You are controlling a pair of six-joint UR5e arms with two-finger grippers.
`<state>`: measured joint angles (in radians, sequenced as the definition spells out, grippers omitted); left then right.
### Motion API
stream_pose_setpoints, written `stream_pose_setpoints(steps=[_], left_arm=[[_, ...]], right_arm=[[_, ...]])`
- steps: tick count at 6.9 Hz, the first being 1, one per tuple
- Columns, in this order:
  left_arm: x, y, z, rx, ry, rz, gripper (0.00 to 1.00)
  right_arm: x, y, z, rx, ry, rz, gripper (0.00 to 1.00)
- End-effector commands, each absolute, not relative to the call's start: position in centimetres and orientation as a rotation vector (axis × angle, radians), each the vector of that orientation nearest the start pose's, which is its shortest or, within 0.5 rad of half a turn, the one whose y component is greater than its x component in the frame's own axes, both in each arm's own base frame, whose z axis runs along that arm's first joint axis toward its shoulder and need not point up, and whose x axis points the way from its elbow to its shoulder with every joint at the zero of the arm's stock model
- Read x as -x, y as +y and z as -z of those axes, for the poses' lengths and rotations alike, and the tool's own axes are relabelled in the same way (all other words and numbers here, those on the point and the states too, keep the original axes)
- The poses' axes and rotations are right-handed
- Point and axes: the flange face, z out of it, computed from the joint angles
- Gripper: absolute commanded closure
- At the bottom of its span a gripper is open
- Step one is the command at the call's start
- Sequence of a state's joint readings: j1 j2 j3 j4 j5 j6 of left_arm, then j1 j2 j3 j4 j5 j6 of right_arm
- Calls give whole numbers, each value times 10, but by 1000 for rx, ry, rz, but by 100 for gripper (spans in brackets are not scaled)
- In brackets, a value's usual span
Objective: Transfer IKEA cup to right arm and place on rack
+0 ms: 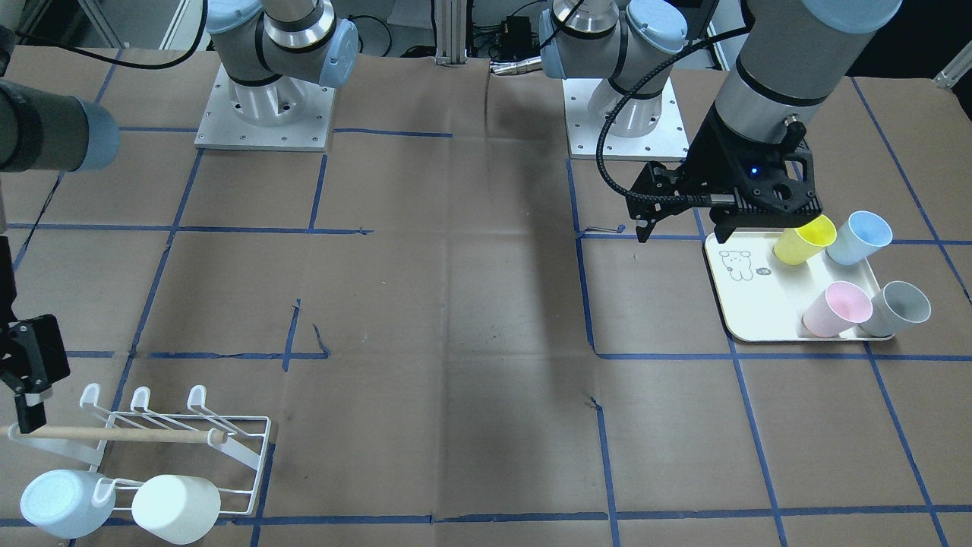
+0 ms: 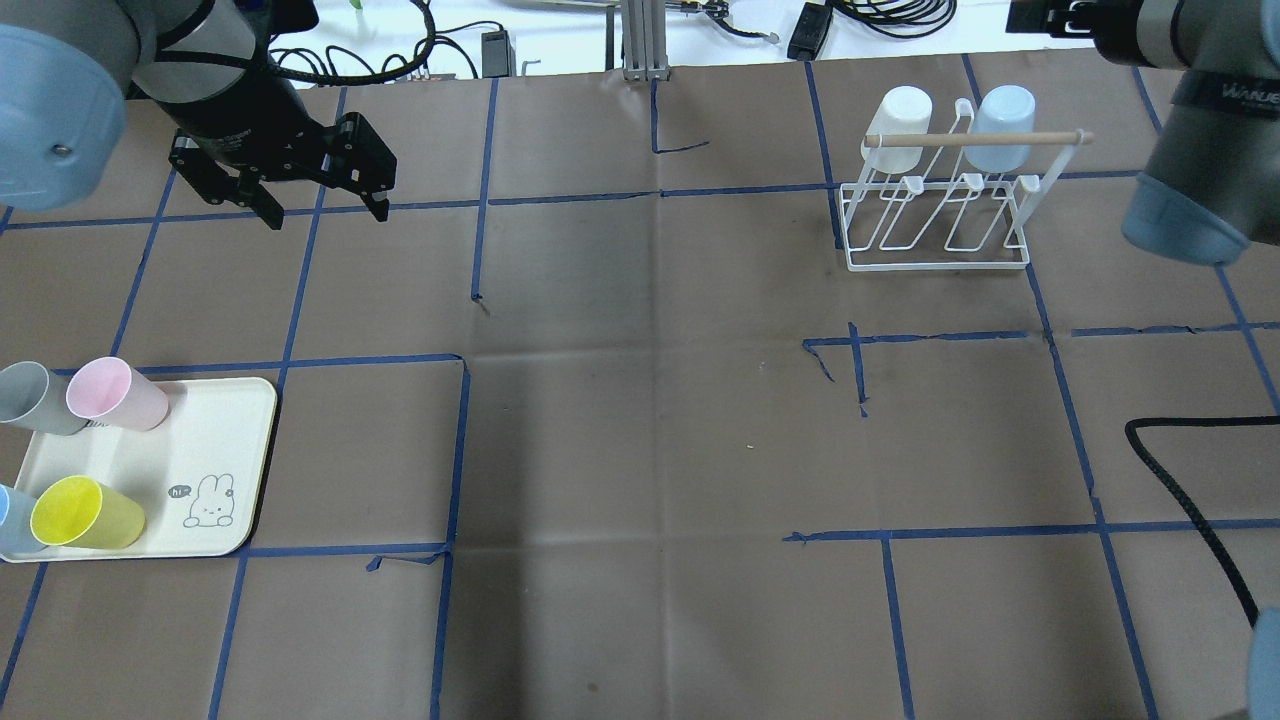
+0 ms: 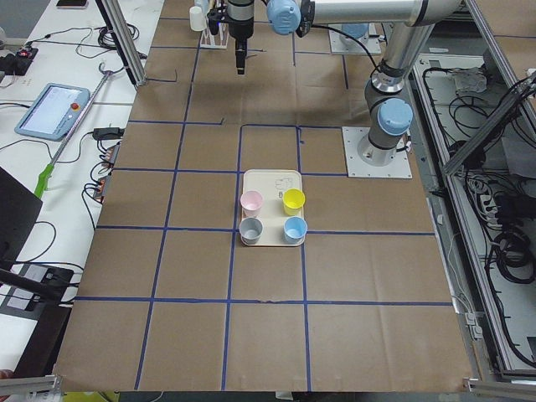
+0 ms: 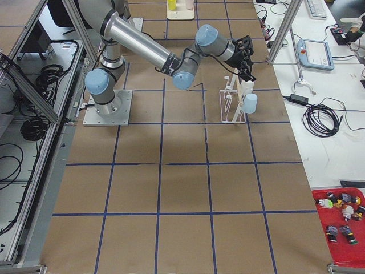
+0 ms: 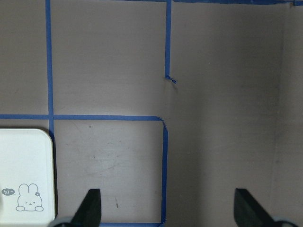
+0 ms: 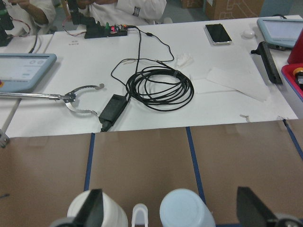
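1. Cream rounded tray (image 2: 225, 425) carries a bunny drawing and a bubble reading "hi~".
2. Yellow cup (image 2: 85, 512), pink cup (image 2: 115, 393), grey cup (image 2: 35, 398) and blue cup (image 2: 10, 520), all plastic, stand on the tray.
3. Black two-finger left gripper (image 2: 327, 215) hovers beyond the tray, jaws apart, empty.
4. Right gripper (image 6: 169, 210), jaws apart, hangs over the white wire rack (image 2: 935, 225), far across from the tray; it is empty.
5. White lettering on the right arm (image 2: 1200, 130) band runs off-frame, unreadable.

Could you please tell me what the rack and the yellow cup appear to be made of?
The rack: thin white wire, probably coated metal, with a pale wooden-looking rod across it. The yellow cup: likely plastic, going by its opaque, uniform colour and matte, thin wall.
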<state>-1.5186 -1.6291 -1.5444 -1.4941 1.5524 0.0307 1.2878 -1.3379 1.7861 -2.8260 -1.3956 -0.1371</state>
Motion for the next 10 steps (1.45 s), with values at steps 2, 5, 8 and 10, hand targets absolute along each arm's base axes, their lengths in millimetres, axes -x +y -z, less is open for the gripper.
stream_pose_setpoints(steps=[2,5,8,10], left_arm=[[108,-527,-480,31,3157,74,1],[108,-526,-479,28,3157,71,1],[108,-526,-479,26,3157,69,1],[108,-526,-478,24,3157,69,1]], right_arm=[[-64,-561,-432,-5,3071,808,0],[-97,-499,-427,63,3112,207,0],[-104,-416,-491,58,3118,27,0],[-109,-403,-499,60,3115,37,0]])
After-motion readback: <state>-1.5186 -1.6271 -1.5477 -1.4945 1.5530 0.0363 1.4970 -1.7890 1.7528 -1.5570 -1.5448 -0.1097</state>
